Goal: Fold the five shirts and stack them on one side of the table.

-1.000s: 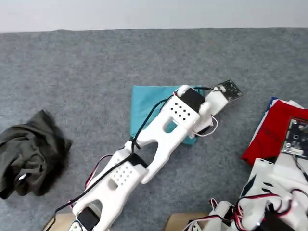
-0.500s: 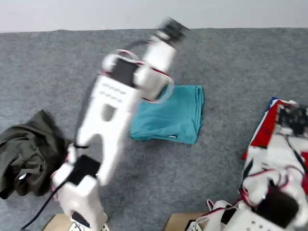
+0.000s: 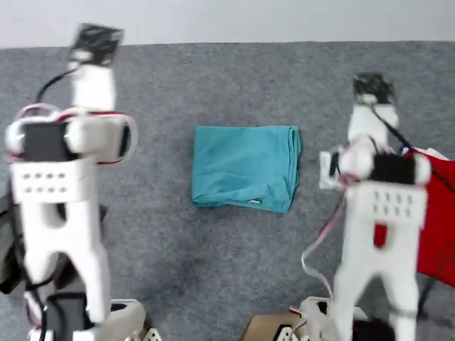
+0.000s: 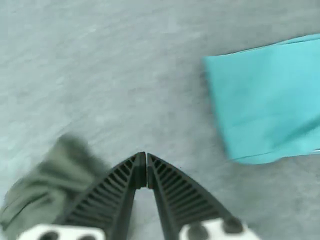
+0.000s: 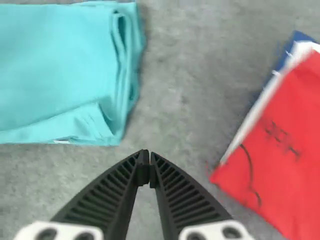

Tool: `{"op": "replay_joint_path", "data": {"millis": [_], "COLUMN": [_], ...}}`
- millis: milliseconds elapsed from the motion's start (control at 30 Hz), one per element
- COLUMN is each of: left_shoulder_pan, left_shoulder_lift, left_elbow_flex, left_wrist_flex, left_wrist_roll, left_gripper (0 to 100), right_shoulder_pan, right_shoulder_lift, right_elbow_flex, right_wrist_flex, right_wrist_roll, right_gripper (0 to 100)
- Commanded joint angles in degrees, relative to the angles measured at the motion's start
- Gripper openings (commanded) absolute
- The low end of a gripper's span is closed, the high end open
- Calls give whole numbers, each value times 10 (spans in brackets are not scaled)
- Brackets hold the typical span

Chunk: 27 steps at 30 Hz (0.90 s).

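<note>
A: Where does the teal shirt (image 3: 245,167) lie?

B: Folded into a flat rectangle on the grey table (image 3: 178,85), between the two arms. It is ahead of the left gripper (image 4: 146,162) and off to that gripper's right. It is also ahead of the right gripper (image 5: 144,159) and off to that one's left. Neither gripper touches it.

A: How do the left jaws stand?

B: Pressed together, tips meeting, with nothing between them. They hang above bare table.

A: And the right jaws?

B: The same, closed tip to tip and empty. They are over the strip of table that separates the teal shirt from the red shirt (image 5: 280,150).

A: Where is the red shirt in relation to those jaws?

B: To their right and a little ahead, apart from the tips. It lies flat on top of other cloth, and a blue edge (image 5: 300,39) shows from under its far corner, with a white layer running along the side nearest the jaws.

A: What else is near the left jaws?

B: A green shirt (image 4: 50,185), crumpled and unfolded. It lies just beside the left jaws on their left, well apart from the teal shirt.

A: Do the teal and red shirts touch?

B: No, grey table shows between them.
</note>
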Motion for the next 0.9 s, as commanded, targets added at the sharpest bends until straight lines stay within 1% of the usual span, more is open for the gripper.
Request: {"op": "replay_joint_path", "data": {"millis": [0,67,167,333,467,700,867], "left_shoulder_pan": [-76,-113,-162,-216,-251,-261,-261], "left_shoulder_lift": [-46,-55,-62,-57,-58,-58,-58], "left_elbow_flex": [26,45,70,102,136,180,196], "left_wrist_flex": [11,11,11,5,-39,-90,-100], "left_wrist_roll": [-33,-47,-62,-78,-97,-95,-97], "left_gripper": [6,6,6,6,6,6,6], "right_shoulder_pan": [-39,-61,-87,-105,-116,-139,-135], "right_shoulder_lift": [107,166,251,398,501,627,650], "right_elbow_flex": [-117,-173,-256,-373,-462,-602,-673], "right_wrist_flex": [-10,-11,-12,-7,-8,-7,21], "right_wrist_roll": [-7,-8,-28,-63,-77,-89,-85], "right_gripper": [13,13,23,149,158,158,158]}}
